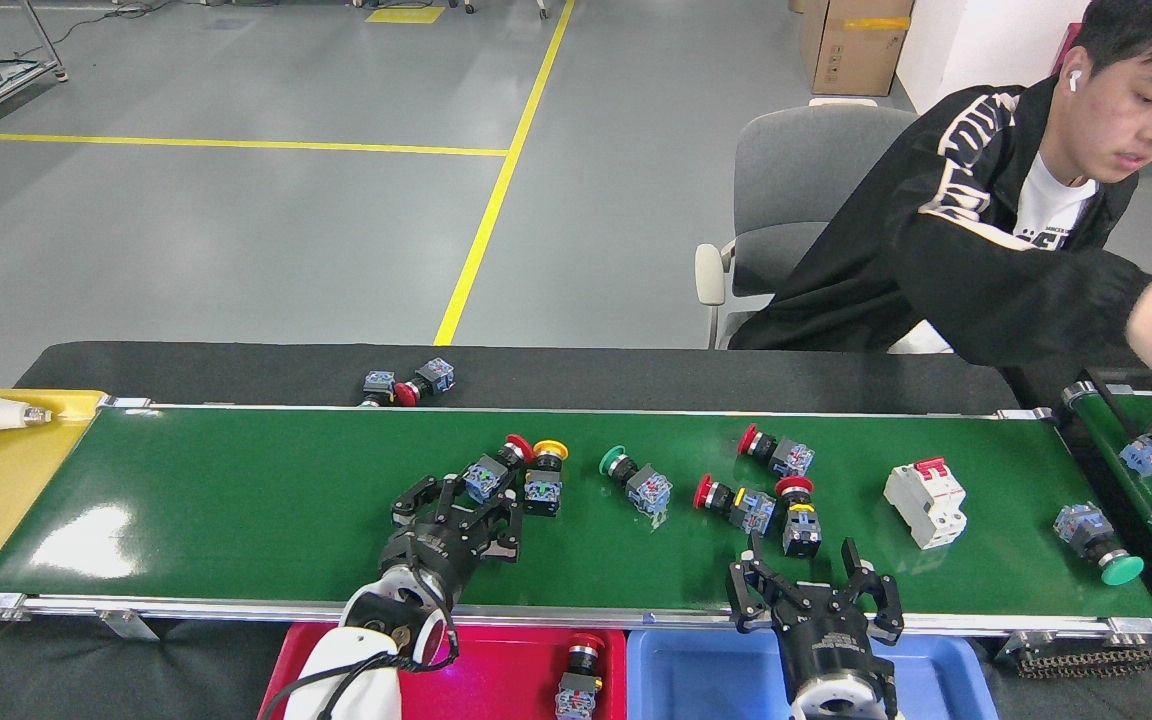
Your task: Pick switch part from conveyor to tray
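Head view. The conveyor (236, 500) runs across the frame and carries several switch parts.

The left end effector (461, 497) is over the belt with its fingers spread. A red-capped switch (494, 470) lies between or just past the fingertips; contact cannot be confirmed, and nothing appears to be lifted. A yellow-capped switch (544, 478) lies touching or just beside it, on its right.

The right end effector (804, 570) stands at the near rail with its fingers wide apart and holds nothing. A red-and-yellow switch (799, 515) lies just beyond its fingertips, beside another red-capped switch (734, 500).

A red tray (496, 670) below the near rail already holds one switch (576, 680). A blue tray (696, 670) sits to its right.

A person (996, 230) reaches toward a second, smaller belt (1136, 440) at the far right.

Step in hand, by judgement: the grasp approach on the left side, before closure.

Next move:
- Centre the fingers on the body of the red-capped switch.
- Close without catching the yellow-capped neighbour.
- Lift clear and carry back over the near rail to the red tray.
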